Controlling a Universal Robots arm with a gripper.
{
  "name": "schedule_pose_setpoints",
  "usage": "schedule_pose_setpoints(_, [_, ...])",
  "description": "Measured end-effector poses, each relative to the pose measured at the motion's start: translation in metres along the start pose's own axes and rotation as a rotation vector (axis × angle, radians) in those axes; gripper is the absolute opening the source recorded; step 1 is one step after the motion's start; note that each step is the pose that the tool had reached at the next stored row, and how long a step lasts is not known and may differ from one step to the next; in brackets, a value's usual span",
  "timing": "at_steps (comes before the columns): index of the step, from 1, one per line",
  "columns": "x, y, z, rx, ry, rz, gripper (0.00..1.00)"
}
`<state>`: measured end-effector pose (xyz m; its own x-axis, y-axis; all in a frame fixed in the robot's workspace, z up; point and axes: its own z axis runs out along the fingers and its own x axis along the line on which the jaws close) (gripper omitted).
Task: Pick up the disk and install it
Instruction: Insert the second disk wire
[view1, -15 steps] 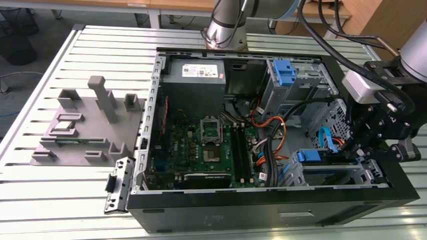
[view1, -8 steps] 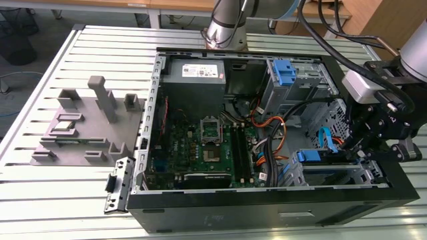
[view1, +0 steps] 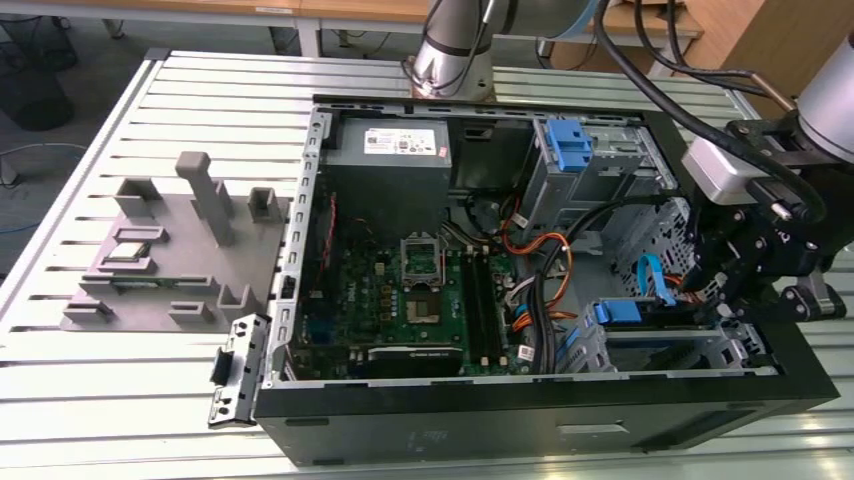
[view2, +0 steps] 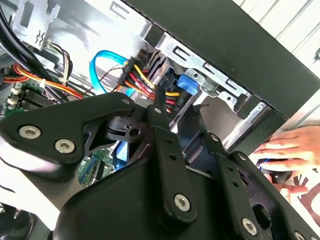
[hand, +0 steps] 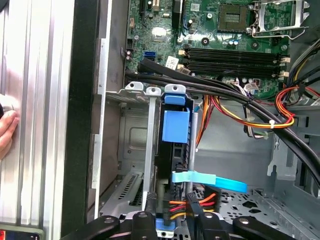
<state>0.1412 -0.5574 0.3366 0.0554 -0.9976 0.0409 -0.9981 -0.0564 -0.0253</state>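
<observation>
The disk (view1: 657, 327) stands on edge in the metal drive cage (view1: 667, 355) at the near corner of the open computer case, on the exterior view's right. Its blue rail tab (hand: 176, 125) shows at the far end, and its dark edge (hand: 176, 159) runs back between the cage's slots. My gripper (view1: 747, 310) reaches down over the cage's right end. In the first wrist view my gripper (hand: 170, 221) has its black fingers (hand: 145, 220) either side of the disk's near end, not yet closed on it. The second wrist view has my gripper (view2: 180, 107) beside red and yellow power wires.
A blue data cable (hand: 210, 181) and a power plug (hand: 192, 201) hang just beside the fingers. Thick black cables (hand: 210, 90) cross above the motherboard (view1: 414, 290). A person's hand (view2: 292, 145) rests outside the case wall. A grey fixture (view1: 174, 250) stands on the slatted table.
</observation>
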Motion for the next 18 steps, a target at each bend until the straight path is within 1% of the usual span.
schedule_pose_setpoints(8, [-0.0041,-0.0001,0.0052,0.0004,-0.0003,-0.01,0.37])
schedule_pose_setpoints(18, [-0.0043,-0.0001,0.0054,0.0006,-0.0004,-0.013,0.37])
